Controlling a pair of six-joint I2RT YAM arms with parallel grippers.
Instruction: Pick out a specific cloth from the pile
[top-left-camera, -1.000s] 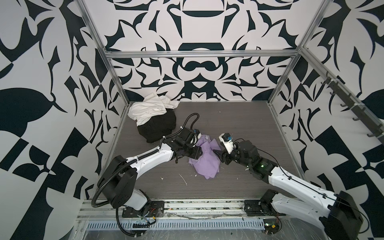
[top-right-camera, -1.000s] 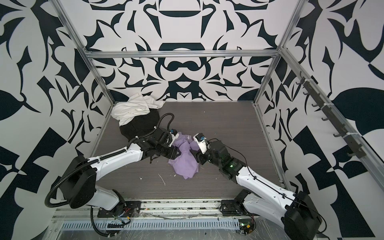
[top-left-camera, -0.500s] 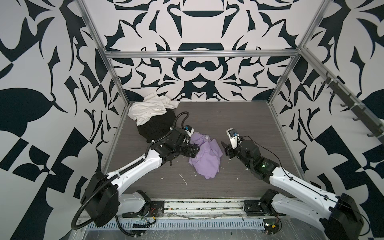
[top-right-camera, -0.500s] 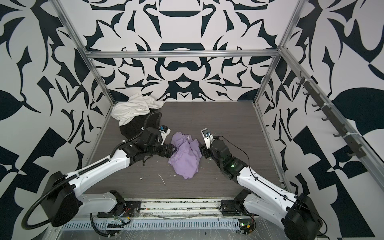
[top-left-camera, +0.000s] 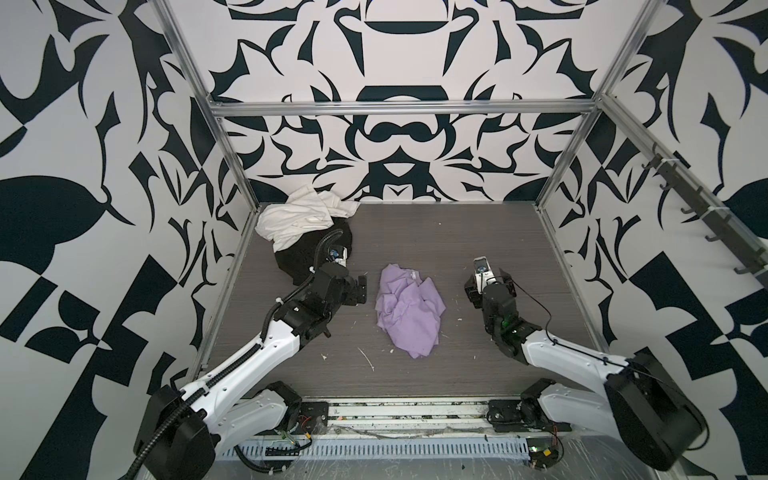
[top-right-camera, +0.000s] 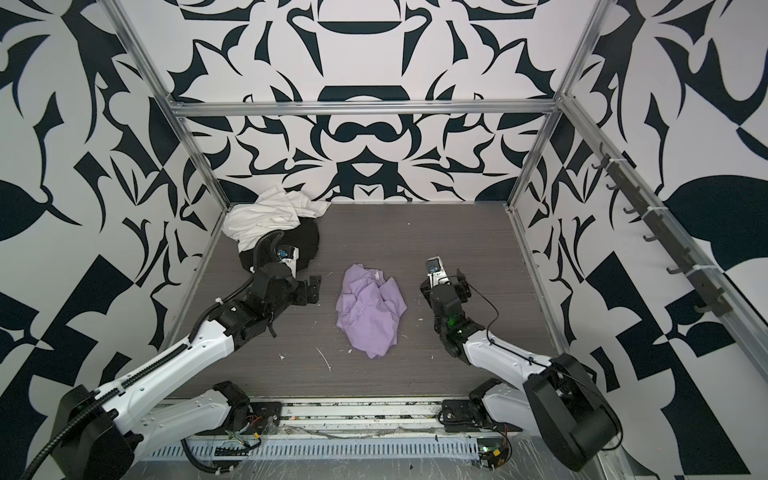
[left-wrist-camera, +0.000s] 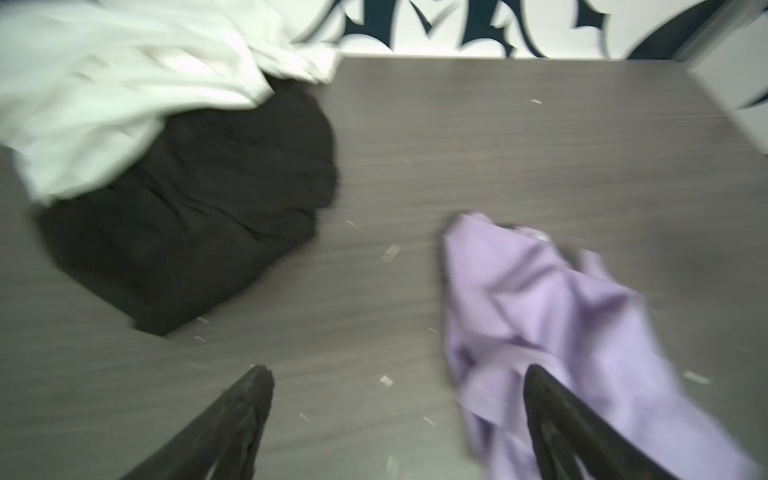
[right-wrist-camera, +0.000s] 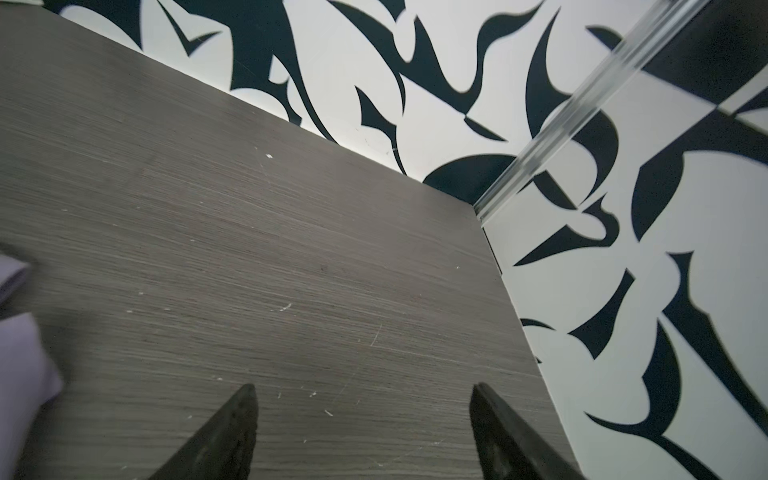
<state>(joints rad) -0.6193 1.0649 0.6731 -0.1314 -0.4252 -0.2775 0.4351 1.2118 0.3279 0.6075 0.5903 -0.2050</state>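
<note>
Lavender cloth (top-left-camera: 409, 309) lies crumpled mid-counter (top-left-camera: 457, 232), well apart from the pile (top-left-camera: 291, 243) at 11 o'clock, where off-white cloth (top-left-camera: 297, 218) drapes over black cloth (top-left-camera: 297, 264). Left end effector (left-wrist-camera: 397, 370) sits at the cloth's 9 o'clock, jaws apart. Right end effector (right-wrist-camera: 363, 388) sits at 3 o'clock, jaws apart over bare counter.

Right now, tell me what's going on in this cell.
Nothing is being held. The lavender cloth lies crumpled by itself in the middle of the table, apart from the pile, where the off-white cloth drapes over the black cloth in the far left corner. The left gripper sits open on one side of the lavender cloth and the right gripper open on the other, both empty. The wanted cloth looks separated out.
</note>
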